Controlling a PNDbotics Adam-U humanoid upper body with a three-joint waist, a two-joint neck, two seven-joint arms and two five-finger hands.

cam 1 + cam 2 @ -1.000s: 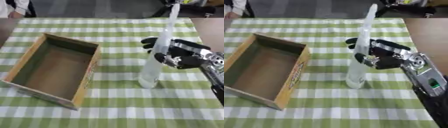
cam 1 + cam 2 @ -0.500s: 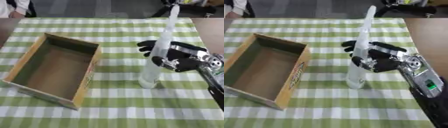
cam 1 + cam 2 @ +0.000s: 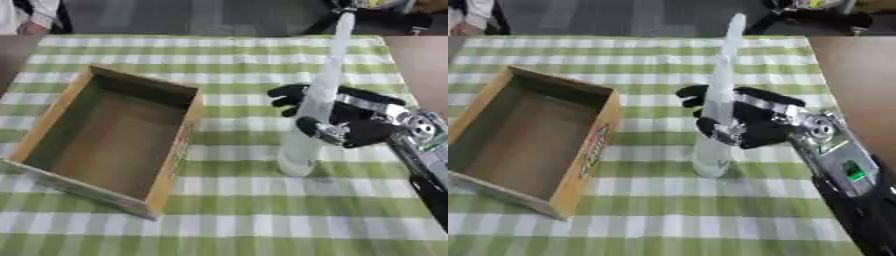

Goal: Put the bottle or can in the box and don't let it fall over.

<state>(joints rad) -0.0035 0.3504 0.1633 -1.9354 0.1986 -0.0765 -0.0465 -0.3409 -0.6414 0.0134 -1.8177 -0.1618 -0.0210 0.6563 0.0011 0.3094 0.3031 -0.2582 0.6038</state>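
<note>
Open cardboard box point(image 3: 114, 140) at left on the checked cloth point(image 3: 219, 220). To its right, a tall clear bottle point(image 3: 715, 120) stands upright on the cloth, between the open fingers point(image 3: 697, 93) and thumb of the right hand point(image 3: 754, 120).

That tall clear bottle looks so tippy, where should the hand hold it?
Low on the wide body, from the right side, where the right hand is reaching from now. The bottle stands upright on the cloth, broad at the base and tapering to a long thin neck, so a low hold probably steadies it best.
</note>
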